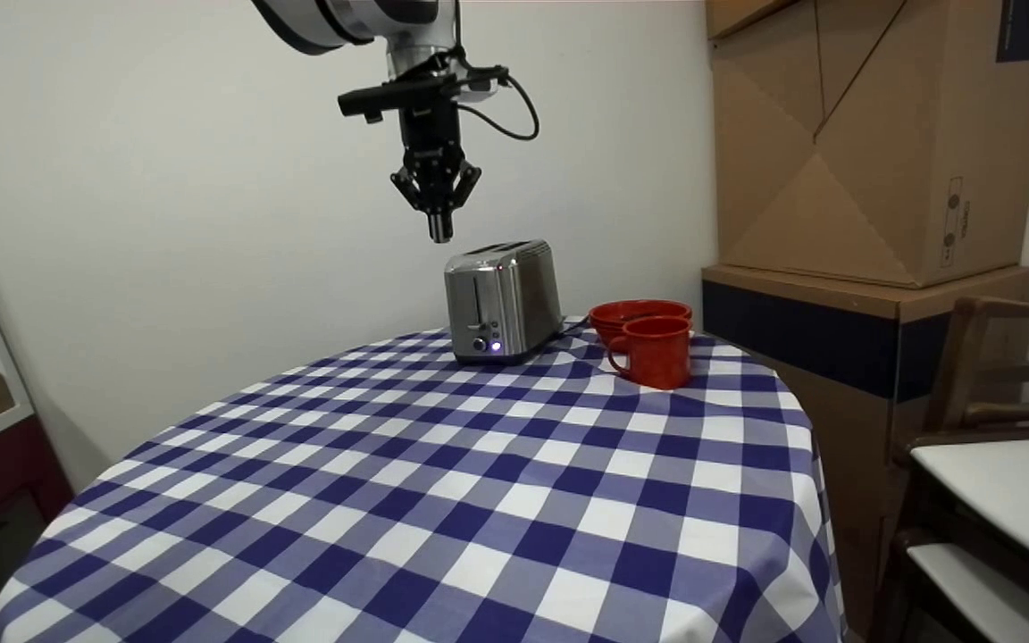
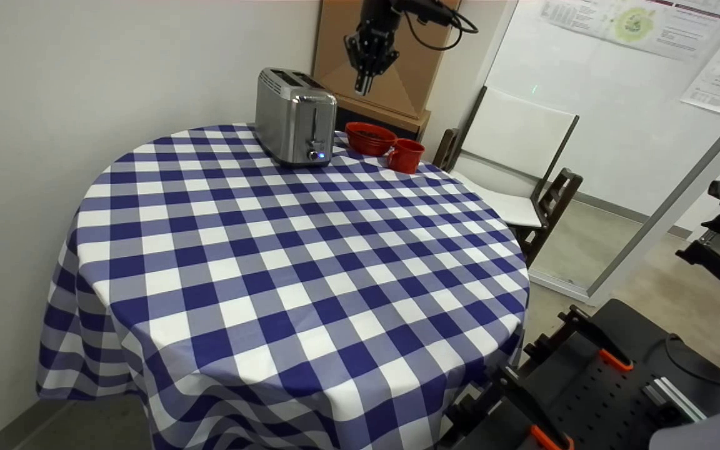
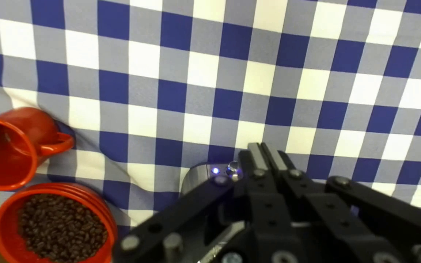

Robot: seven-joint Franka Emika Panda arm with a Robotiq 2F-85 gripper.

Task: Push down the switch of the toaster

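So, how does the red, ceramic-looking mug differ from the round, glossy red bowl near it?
The red, ceramic-looking mug has a curved side handle; the round, glossy red bowl shows none. The bowl is wider than the mug. The bowl holds dark brown beans; the mug's visible inside looks bare. Both are red and stand open side up on the blue-and-white checked tablecloth.

The toaster [image 1: 507, 304] appears housed in brushed metal with a semi-gloss sheen. The tool [image 3: 264, 148] is matt black, its fingertips [image 3: 258, 157] smooth and metallic-looking. The cloth [image 2: 272, 250] is matt fabric, visibly creased in places. The mug [image 1: 660, 354] and bowl [image 3: 7, 226] present a smooth, glossy, glazed-looking surface; the beans [image 3: 62, 226] show a faint sheen. The cartons [image 1: 872, 152] are matt cardboard; the chair frame [image 1: 1024, 412] appears to be dull wood.
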